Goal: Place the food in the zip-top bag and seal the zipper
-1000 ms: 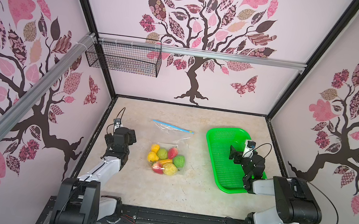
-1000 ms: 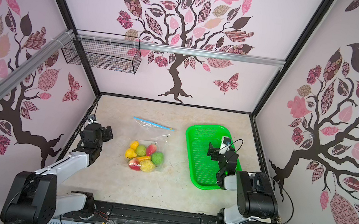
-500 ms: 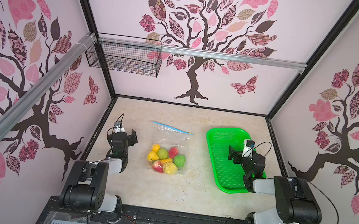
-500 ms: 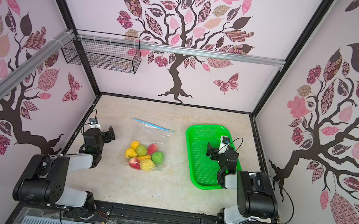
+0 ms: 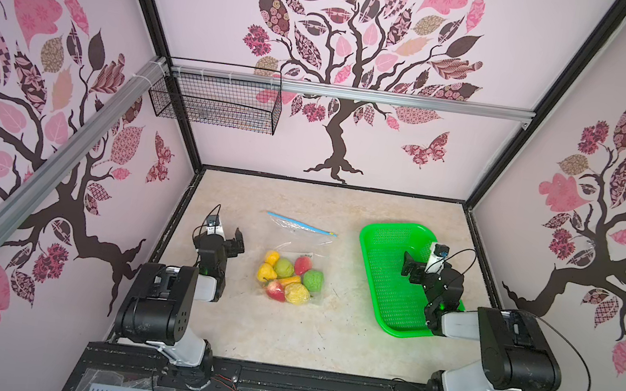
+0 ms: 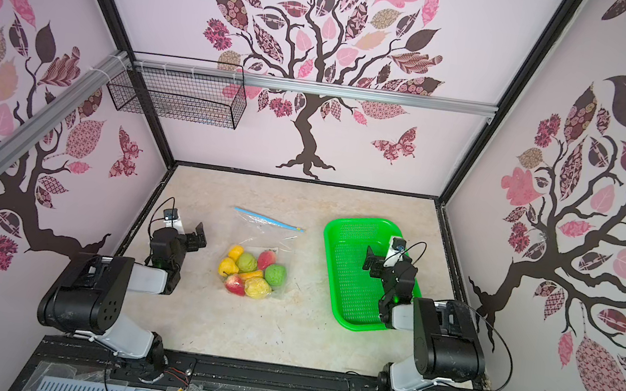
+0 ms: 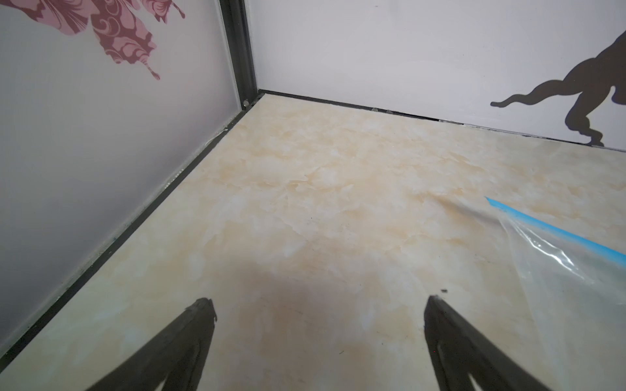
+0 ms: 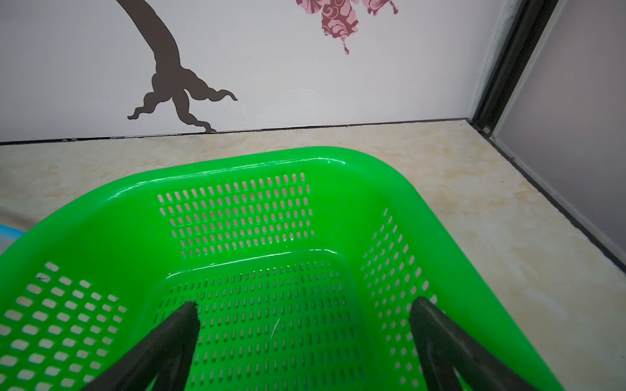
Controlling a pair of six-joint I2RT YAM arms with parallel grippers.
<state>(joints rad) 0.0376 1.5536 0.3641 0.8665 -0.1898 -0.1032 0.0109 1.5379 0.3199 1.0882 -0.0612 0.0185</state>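
Observation:
The clear zip-top bag (image 5: 297, 244) (image 6: 262, 239) lies flat mid-table in both top views. The food (image 5: 288, 279) (image 6: 251, 273), red, green, yellow and orange pieces, sits bunched inside its near end. The light-blue zipper (image 5: 298, 223) (image 6: 266, 218) (image 7: 548, 230) runs along the far mouth as a thin line, with its yellow slider (image 5: 333, 233) at the right end. My left gripper (image 5: 233, 240) (image 6: 196, 236) (image 7: 316, 301) stands open above bare table, left of the bag and apart from it. My right gripper (image 5: 412, 268) (image 6: 372, 264) (image 8: 305, 304) hangs open over the green basket, holding nothing.
A green mesh basket (image 5: 386, 287) (image 6: 348, 286) (image 8: 237, 210) sits at the right, nothing in it. A black wire basket (image 5: 216, 102) hangs on the back-left wall. Walls close in on the table's left, back and right sides.
The left arm has come down a little, its gripper staying open left of the bag. The right arm, bag and food have hardly moved.

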